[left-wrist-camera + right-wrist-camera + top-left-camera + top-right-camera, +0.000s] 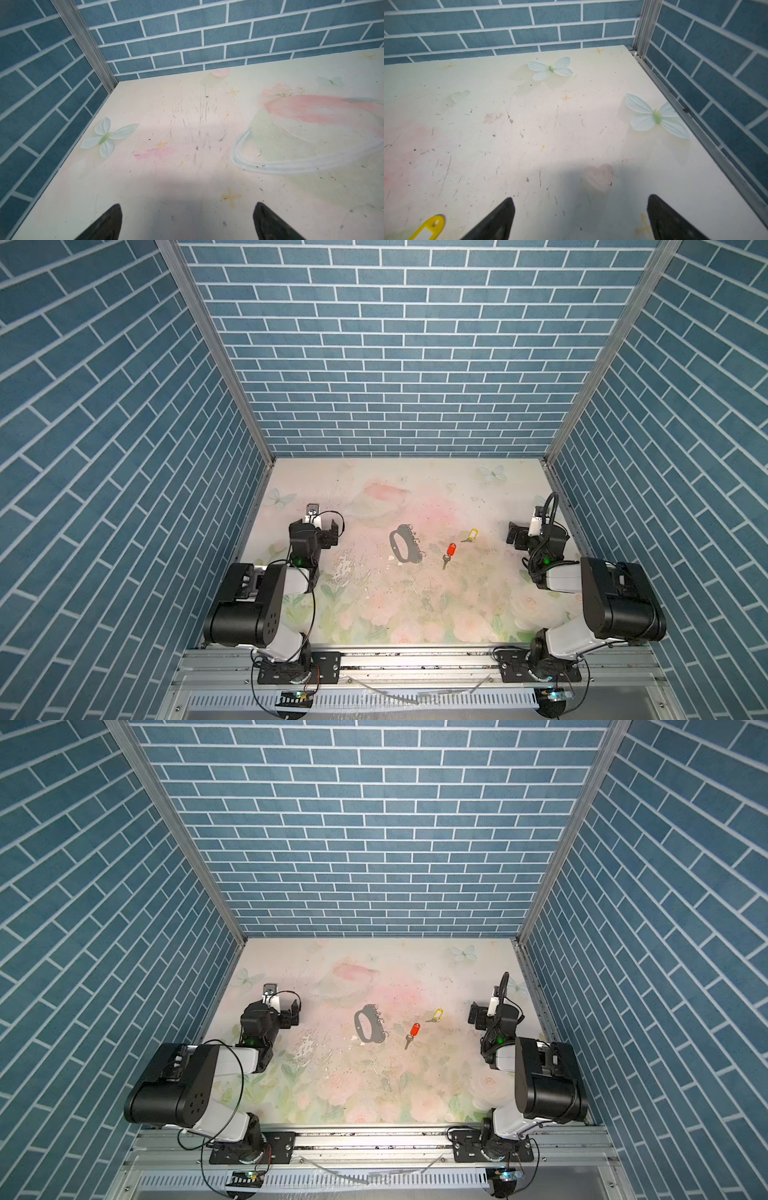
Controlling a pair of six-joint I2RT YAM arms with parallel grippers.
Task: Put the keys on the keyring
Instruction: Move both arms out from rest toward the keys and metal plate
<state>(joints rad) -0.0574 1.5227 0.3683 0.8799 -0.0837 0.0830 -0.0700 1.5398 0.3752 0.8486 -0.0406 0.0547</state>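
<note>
The keyring (406, 558) (371, 1039), a black oval strap loop with small silver rings along its right edge, lies flat mid-table in both top views. Right of it lies a silver key with a red tag (451, 549) (414, 1029). Farther right lies a key with a yellow tag (471, 535) (436, 1015), whose tag (428, 227) shows at the edge of the right wrist view. My left gripper (315, 529) (272, 1009) (187, 220) hovers open and empty at the table's left. My right gripper (538, 531) (494, 1013) (580, 216) hovers open and empty at the right, beside the yellow-tagged key.
Blue brick-patterned walls (407, 364) close in the table on three sides, with aluminium corner posts (87, 45) (643, 27). The tabletop (415, 614) has a scuffed floral print with butterflies. An aluminium rail (415, 659) carrying both arm bases runs along the front edge.
</note>
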